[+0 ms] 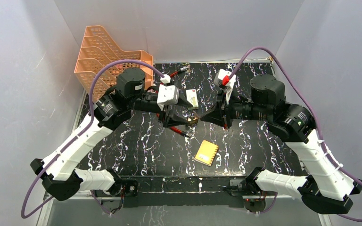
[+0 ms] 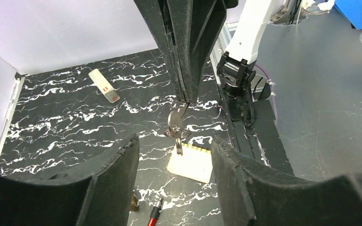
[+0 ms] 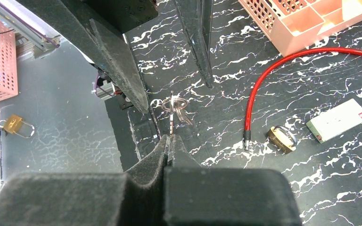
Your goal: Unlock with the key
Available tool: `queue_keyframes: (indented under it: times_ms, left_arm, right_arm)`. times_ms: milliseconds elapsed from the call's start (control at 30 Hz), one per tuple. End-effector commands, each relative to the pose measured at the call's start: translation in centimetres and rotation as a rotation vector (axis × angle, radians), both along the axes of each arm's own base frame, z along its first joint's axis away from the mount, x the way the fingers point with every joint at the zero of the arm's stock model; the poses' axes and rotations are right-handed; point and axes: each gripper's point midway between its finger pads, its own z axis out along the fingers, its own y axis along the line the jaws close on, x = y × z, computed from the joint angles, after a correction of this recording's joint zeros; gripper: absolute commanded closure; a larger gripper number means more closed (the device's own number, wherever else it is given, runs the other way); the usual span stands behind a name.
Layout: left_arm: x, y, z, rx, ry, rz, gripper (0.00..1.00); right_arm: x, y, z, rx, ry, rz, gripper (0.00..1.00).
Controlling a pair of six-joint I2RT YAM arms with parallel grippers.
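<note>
**A:** Item one, the right hand (image 3: 168,141)?
**B:** Fingers pressed fully together, pinching the key (image 2: 175,121) by one end. The key and its ring hang in the air above the bench (image 2: 66,127).

**A:** Item two, the left hand (image 2: 174,140)?
**B:** Jaws partly apart, one finger on either side of the key. It holds nothing, and no contact shows.

**A:** Outward from there?
**B:** A brass padlock (image 3: 281,138) lies on the bench, near the metal end of a red cable (image 3: 264,77). Whether its shackle is fastened I cannot tell. A white box with a red label (image 3: 340,120) sits just beside the padlock. A yellow notepad (image 2: 191,162) lies below the key. An orange tray rack (image 3: 301,23) stands at the far corner.

**A:** Step in hand?
**B:** Judged to be a hand-to-hand re-grip of the key. The padlock is not yet approached.

**A:** What does the next move call for?
**B:** Probably the left hand pinching squarely on the free end before the right lets go, leaving the blade exposed. After that, one hand should steady the padlock with its keyhole toward the blade. So thin a key may twist or drop in the pass.
</note>
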Motion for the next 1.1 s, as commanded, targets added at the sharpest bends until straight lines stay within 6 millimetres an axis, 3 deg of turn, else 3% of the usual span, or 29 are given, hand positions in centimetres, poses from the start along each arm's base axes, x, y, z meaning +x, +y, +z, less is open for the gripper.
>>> queue_keyframes:
  times_ms: [0,333,667,800,1067]
  left_arm:
    - [-0.71,-0.41,2.46,-0.067,-0.026,-0.047,0.48]
    - [-0.68,-0.83,3.06,-0.09,-0.01,-0.057,0.57]
    - [-0.62,-0.92,2.66,-0.087,0.004,-0.054,0.81]
    - [-0.56,-0.94,2.61,-0.088,0.007,-0.049,1.0]
    - [-0.37,-0.94,2.74,-0.11,0.025,-0.022,1.0]
  right_arm:
    - [-0.37,-0.16,1.68,0.044,-0.051,0.01,1.0]
    - [-0.37,-0.06,1.88,0.05,-0.053,0.014,1.0]
    - [-0.55,0.0,2.27,0.059,-0.052,0.023,1.0]
    - [-0.56,0.01,2.35,0.062,-0.053,0.023,1.0]
    - [-0.93,0.21,2.5,0.078,-0.043,0.042,1.0]
